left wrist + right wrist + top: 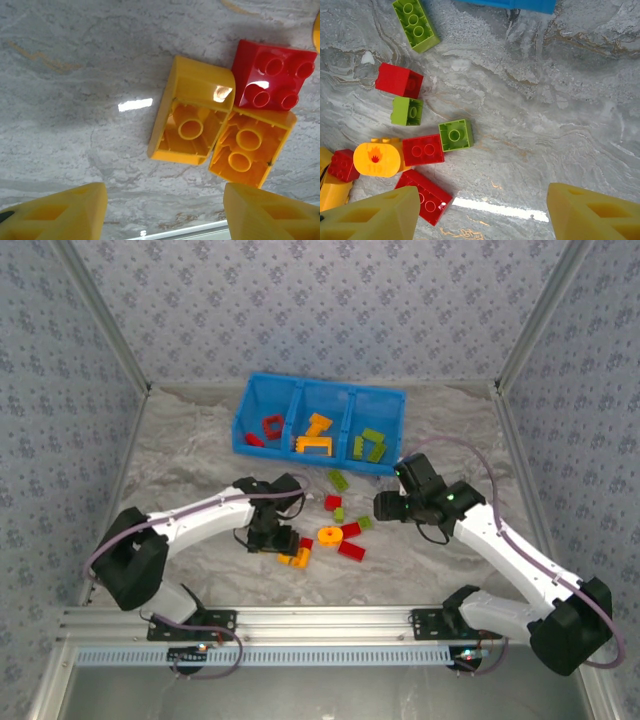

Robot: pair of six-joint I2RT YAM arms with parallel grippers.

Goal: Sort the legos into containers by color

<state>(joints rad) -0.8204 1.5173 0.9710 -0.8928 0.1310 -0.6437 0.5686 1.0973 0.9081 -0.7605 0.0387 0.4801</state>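
Round yellow brick (376, 159): red flame print, just beside red brick (423, 150) on desk (545, 100). Left fingers (55, 215), right fingers (375, 215): spread wide, empty

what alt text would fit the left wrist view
An orange-yellow lego and a second orange-yellow lego, hollow undersides showing, lie side by side beside a red four-stud lego on a marbled grey table. The open left gripper hangs above them, empty.

From high behind the near edge of the worktop (180, 455), looks down over all of it. From the left wrist, faces straight down, very close. From the right wrist, faces down from higher; shares the square red brick (342, 165) with the left.
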